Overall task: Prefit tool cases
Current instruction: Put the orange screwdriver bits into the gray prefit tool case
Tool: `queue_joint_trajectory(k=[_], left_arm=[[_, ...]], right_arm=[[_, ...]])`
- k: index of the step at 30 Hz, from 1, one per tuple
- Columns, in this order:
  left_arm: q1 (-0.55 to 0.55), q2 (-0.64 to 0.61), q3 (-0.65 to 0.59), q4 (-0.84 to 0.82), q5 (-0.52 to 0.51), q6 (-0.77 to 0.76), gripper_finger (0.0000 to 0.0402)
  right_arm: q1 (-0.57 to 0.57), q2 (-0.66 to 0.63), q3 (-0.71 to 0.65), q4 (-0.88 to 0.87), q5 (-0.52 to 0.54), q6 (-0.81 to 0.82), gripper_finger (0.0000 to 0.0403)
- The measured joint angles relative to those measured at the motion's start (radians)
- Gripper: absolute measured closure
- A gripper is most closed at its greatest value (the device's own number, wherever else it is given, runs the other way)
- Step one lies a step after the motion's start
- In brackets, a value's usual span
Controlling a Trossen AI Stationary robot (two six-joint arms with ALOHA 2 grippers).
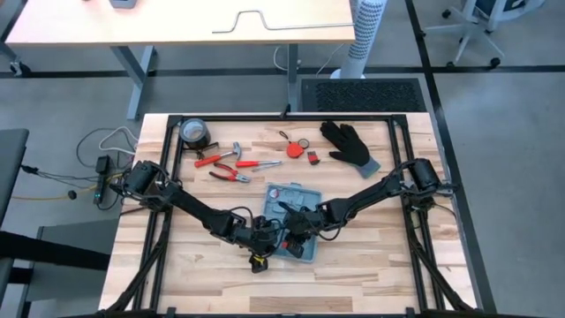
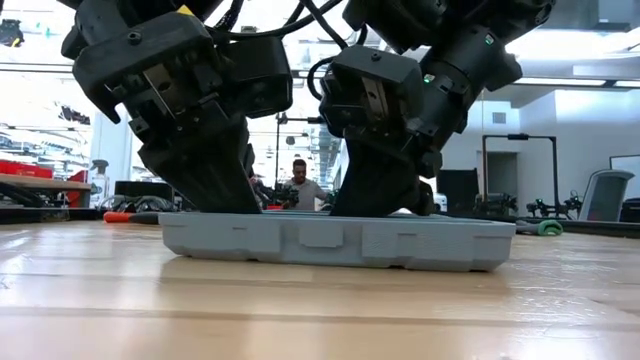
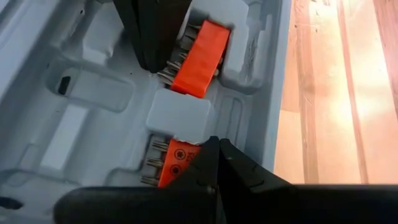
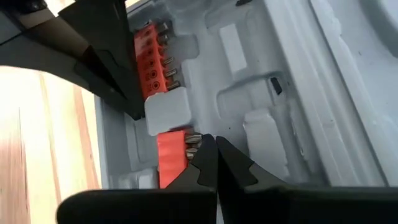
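With no writing readable, both the left pincer [image 3: 214, 163] and right pincer [image 4: 214, 163] were closed, tips down beside orange bit holders [image 3: 196, 59] in the open case [image 1: 290, 221].

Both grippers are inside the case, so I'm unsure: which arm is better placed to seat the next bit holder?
Neither clearly: left gripper and right gripper each touch an orange bit holder in the tool case.

Around the red pliers [image 1: 222, 160] on the table [image 1: 371, 265]: tape roll [image 1: 194, 133] beside them, black glove [image 1: 346, 143] well apart.
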Motion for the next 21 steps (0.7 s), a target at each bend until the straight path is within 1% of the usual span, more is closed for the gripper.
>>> queue_joint_trajectory(k=[7,16,18,21], left_arm=[[0.002,0.001,-0.001,0.0,-0.001,0.007,0.0401],[0.002,0.001,-0.001,-0.001,-0.008,0.015,0.0401],[0.003,0.002,-0.001,0.0,-0.014,0.016,0.0401],[0.006,0.002,-0.001,0.0,-0.029,0.016,0.0401]], right_arm=[[0.001,0.002,-0.002,0.036,-0.031,-0.024,0.0402],[0.001,0.002,-0.002,0.028,-0.038,-0.025,0.0403],[0.002,0.001,0.0,0.003,-0.005,0.001,0.0403],[0.007,-0.009,0.001,-0.033,0.096,0.038,0.0402]])
